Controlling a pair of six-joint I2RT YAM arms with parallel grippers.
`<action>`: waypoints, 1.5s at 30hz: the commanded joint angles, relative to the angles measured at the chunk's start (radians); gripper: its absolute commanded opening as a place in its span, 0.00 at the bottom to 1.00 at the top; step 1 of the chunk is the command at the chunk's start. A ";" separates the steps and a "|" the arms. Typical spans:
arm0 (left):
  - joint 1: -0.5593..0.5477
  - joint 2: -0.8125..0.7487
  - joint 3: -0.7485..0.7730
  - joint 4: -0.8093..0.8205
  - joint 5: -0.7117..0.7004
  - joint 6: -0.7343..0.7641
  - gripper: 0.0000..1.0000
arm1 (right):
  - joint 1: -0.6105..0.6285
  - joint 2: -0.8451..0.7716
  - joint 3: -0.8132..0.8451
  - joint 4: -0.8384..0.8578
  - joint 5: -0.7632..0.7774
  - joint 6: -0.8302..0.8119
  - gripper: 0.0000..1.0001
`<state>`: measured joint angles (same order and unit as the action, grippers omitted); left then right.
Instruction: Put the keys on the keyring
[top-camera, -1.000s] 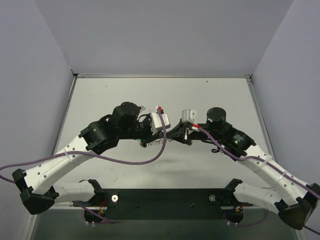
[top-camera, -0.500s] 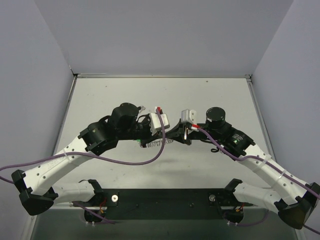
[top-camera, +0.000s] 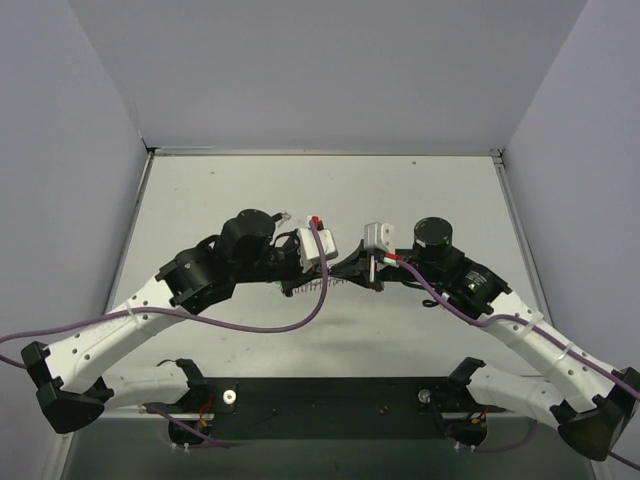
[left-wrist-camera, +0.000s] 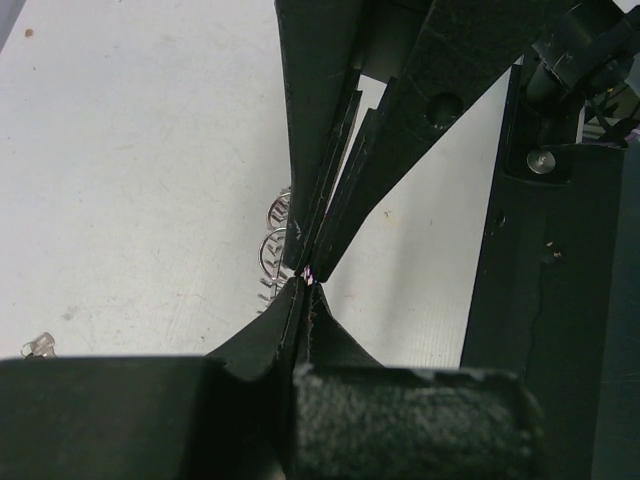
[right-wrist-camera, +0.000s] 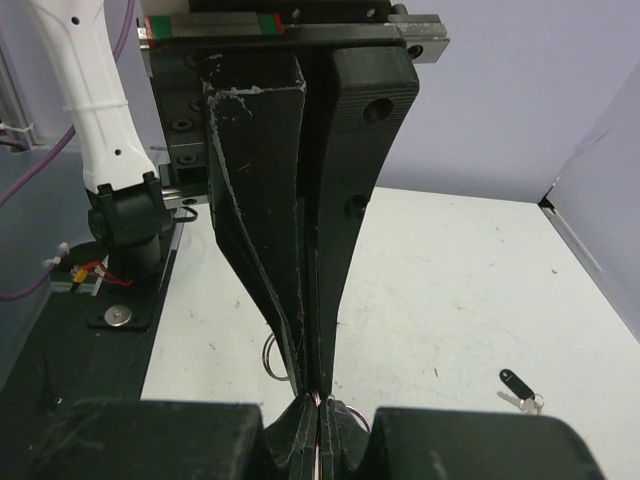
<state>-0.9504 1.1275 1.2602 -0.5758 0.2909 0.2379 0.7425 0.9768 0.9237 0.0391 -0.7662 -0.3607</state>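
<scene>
Left gripper (left-wrist-camera: 305, 290): black fingers pressed flat together, no gap visible. Right gripper (right-wrist-camera: 318, 392): same, jaws fully closed. The two sets of tips meet nose to nose over the middle of the pale grey table (top-camera: 420, 190).

The large silvery metal keyring with the wavy, coil-like rim (left-wrist-camera: 272, 240) sits right at that meeting point. In the left wrist view its loops stick out at 9 o'clock of the right gripper's tips, touching them. In the right wrist view, bits of wire show on both sides of the closed fingers, at about 10 and 4 o'clock. A thin bright sliver shows in the seam between the right fingers. Can't tell whether that is the ring or a key, or which gripper actually has the ring pinched.

Key on the table, apart from the ring:
- dark-headed silver key (right-wrist-camera: 512, 380), lying flat at 4 o'clock of the right tips, well apart
- same key's silvery end in the left wrist view, at 8 o'clock of the left tips, at the frame edge; head colour unreadable
</scene>
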 joint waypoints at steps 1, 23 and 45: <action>-0.008 -0.061 0.004 0.137 -0.007 -0.026 0.01 | 0.009 -0.029 -0.017 0.048 -0.004 -0.006 0.00; 0.005 -0.158 -0.085 0.246 -0.171 -0.092 0.60 | 0.008 -0.093 -0.111 0.179 0.010 -0.036 0.00; 0.038 -0.172 -0.245 0.399 0.117 -0.100 0.70 | -0.140 -0.165 -0.218 0.551 -0.231 0.213 0.00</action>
<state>-0.9180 0.9794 1.0508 -0.2890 0.3233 0.1631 0.6434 0.8108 0.7300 0.2977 -0.9195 -0.2821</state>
